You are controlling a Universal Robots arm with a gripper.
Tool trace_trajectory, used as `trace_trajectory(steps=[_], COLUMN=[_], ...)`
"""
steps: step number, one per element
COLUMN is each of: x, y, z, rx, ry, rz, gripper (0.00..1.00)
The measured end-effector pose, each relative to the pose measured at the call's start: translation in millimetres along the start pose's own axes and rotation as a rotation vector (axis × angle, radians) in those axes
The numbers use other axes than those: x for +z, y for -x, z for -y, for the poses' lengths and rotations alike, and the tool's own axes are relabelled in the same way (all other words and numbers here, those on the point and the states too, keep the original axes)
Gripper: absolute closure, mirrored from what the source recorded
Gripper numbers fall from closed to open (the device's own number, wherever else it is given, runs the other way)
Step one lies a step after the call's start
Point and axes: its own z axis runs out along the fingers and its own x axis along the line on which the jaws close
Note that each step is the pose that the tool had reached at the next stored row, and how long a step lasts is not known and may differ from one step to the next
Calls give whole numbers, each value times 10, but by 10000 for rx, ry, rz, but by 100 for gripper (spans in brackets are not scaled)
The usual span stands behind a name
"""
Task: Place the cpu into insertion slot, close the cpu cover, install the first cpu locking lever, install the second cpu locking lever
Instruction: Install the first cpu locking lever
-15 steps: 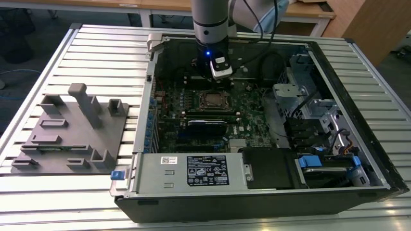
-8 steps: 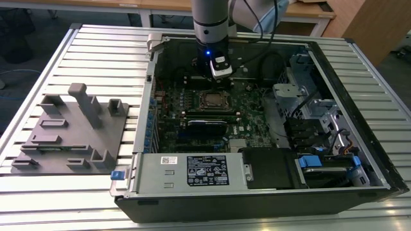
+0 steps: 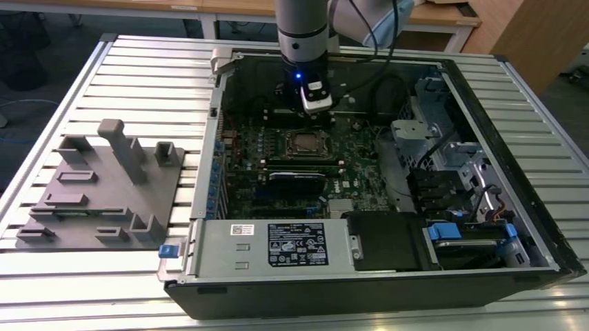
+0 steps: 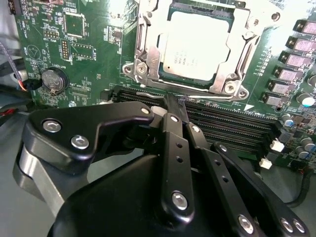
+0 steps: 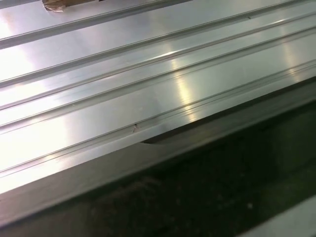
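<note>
An arm reaches down into an open computer case (image 3: 478, 207) that lies on a ribbed metal bench (image 3: 138, 69), and its pincer (image 3: 316, 105) hangs over the green circuit board (image 3: 248, 158), close to the socket. In the second wrist view the pincer (image 4: 174, 104) is clenched, its black fingers pressed together with nothing seen between them. Its tips sit over the long black memory slots (image 4: 232, 123), just beside the socket; I cannot tell if they touch. The cpu (image 4: 197, 47) lies flat in the insertion slot (image 4: 215, 80), dull metal top facing up. The cpu cover (image 4: 148, 49) is down over it, its silvery frame running round the chip's edges so the chip shows through the window. Whether the locking levers are hooked I cannot tell. A round coin battery (image 4: 53, 79) sits on the board, well away from the socket. On the bench at the exterior view's left stands a grey moulded holder (image 3: 101, 193), apart from the case. The first wrist view shows the bench's shiny ribs (image 5: 148, 74).
</note>
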Motion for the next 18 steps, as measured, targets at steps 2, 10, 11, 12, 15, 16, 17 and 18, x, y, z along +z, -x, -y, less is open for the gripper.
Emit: trace_trajectory(steps=[2,10,11,12,15,16,17,18], x=[9,37,41,45,57,60,62,65], y=[-1,-5,-6,-6,-8,-9,-9,-10], z=[1,4,5,5,6,7,7,8], rx=[54,286,312,337,411,435,460,484], ry=[-11,-56,-60,-63,-73,-78,-84,-87], rz=[8,47,50,53,61,63,65,68], gripper=[90,90,90,90,90,90,90,90])
